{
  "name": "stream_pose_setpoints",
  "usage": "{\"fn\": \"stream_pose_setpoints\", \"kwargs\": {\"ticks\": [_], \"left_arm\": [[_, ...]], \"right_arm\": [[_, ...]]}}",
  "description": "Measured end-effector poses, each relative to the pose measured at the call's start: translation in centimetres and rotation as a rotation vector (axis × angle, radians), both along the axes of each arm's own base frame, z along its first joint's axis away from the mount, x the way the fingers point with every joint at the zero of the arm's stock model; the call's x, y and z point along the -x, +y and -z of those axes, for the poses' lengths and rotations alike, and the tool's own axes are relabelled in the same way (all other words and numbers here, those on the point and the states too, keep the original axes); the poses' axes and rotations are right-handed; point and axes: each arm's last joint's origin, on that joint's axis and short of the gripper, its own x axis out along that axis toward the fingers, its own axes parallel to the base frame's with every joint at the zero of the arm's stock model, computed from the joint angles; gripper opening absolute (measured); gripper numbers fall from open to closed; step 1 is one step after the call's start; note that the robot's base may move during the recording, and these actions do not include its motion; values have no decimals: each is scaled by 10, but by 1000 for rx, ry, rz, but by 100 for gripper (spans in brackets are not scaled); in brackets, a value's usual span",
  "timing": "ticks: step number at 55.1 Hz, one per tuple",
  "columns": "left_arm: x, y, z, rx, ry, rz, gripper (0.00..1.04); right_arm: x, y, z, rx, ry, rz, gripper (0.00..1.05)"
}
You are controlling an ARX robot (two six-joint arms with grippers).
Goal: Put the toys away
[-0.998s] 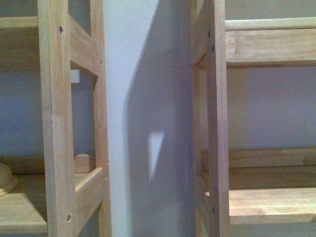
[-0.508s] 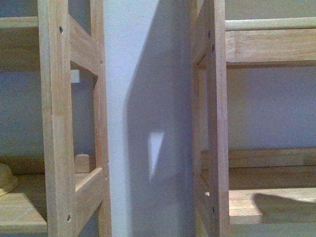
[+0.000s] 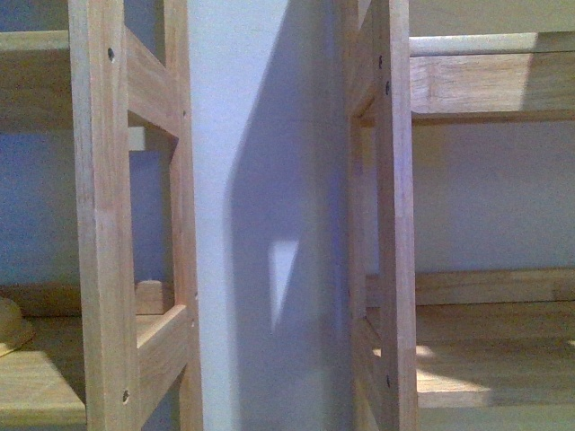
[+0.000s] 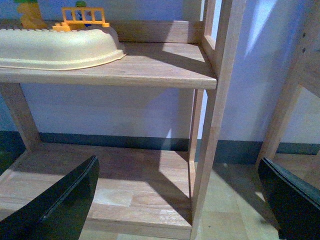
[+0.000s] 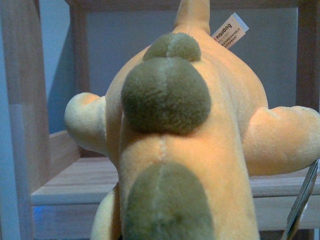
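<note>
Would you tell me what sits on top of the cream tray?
On the cream tray stand an orange toy fence and a yellow-green toy; its interior is hidden by the rim.

Two pale wooden shelf units [image 3: 108,224] stand side by side against a light wall [image 3: 260,180], shadow and one sunlit patch [image 3: 283,269] falling between them.

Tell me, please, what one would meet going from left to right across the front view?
Cream toy edge on the left shelf board → left shelf's upright frame → bare wall with a small light patch → right shelf's upright frame → right shelf board.
</note>
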Motion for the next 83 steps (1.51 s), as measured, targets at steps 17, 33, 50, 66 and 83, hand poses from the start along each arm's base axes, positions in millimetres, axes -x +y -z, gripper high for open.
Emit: {"fn": "stream_pose_setpoints", "kwargs": {"ticks": [17,33,50,66,83], "left_arm": [[0,0,0,0,0,0,98],[0,0,0,0,0,0,98],[0,0,0,0,0,0,98],[0,0,0,0,0,0,98],[0,0,0,0,0,0,98]], "right_arm": [[-59,3,-25,-16,31,-138,7],[-121,-1,-43,-107,50,-253,7],[-188,7,-29,-243,118,-345,7],[-215,40,-11,-300,167,-426,7],[-216,46,-6,-301,183,-403,38]]}}
